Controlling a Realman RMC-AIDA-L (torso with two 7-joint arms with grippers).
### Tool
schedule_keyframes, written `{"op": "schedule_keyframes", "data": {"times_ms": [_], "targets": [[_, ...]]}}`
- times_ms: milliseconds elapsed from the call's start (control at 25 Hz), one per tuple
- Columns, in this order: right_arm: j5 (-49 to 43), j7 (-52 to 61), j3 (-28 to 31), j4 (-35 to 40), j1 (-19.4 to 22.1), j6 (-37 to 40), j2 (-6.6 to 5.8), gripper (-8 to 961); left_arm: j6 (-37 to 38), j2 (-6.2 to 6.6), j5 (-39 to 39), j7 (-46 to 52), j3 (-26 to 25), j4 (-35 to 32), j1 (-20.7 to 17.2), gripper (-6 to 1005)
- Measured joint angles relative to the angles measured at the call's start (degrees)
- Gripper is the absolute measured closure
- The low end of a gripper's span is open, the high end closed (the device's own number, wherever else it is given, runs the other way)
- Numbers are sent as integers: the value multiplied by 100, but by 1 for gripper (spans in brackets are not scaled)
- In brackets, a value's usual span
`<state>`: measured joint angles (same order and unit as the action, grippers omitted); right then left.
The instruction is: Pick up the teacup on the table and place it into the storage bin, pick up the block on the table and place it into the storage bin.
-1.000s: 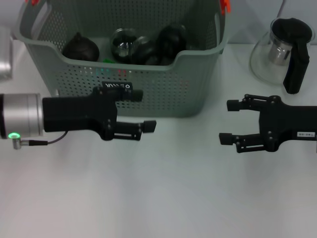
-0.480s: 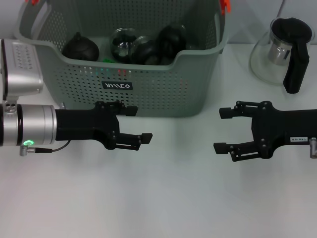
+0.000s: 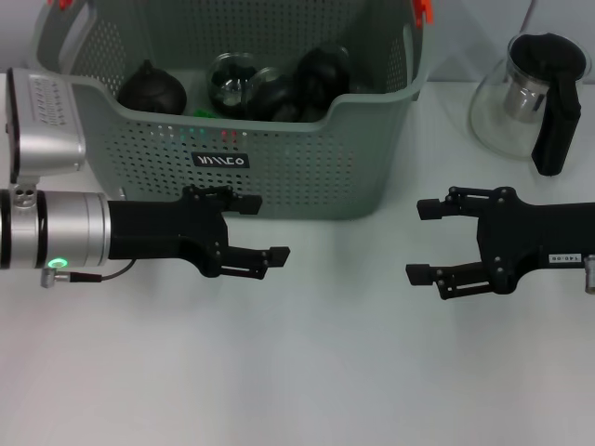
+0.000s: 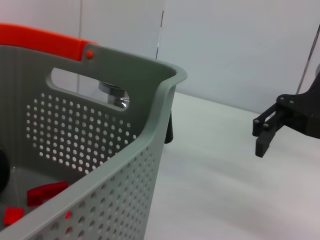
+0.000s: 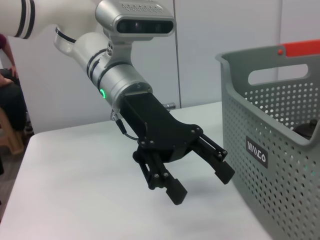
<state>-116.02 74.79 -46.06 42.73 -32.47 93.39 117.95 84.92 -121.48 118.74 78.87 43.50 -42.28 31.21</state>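
Head view showed the storage bin (image 3: 279,167) on the tabletop (image 3: 307,372); the left tool (image 3: 260,229) hung before its front wall, the right tool (image 3: 428,242) beside it, both spread open, empty.

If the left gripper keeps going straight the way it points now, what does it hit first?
Probably the right gripper, which faces the left gripper across bare table. The storage bin sits beside that line; depth is uncertain.

Head looks down; wrists face inward — all share the storage bin (image 3: 279,177).

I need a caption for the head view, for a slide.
Both open end effectors, left and right, hover before the filled storage bin.
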Motion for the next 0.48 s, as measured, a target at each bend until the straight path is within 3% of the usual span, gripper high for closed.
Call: {"op": "schedule_keyframes", "data": {"times_ms": [480], "targets": [[1,0,-418,-95,-5,-615,78,26,-2,-5,9,2,50,18,7,114]]}}
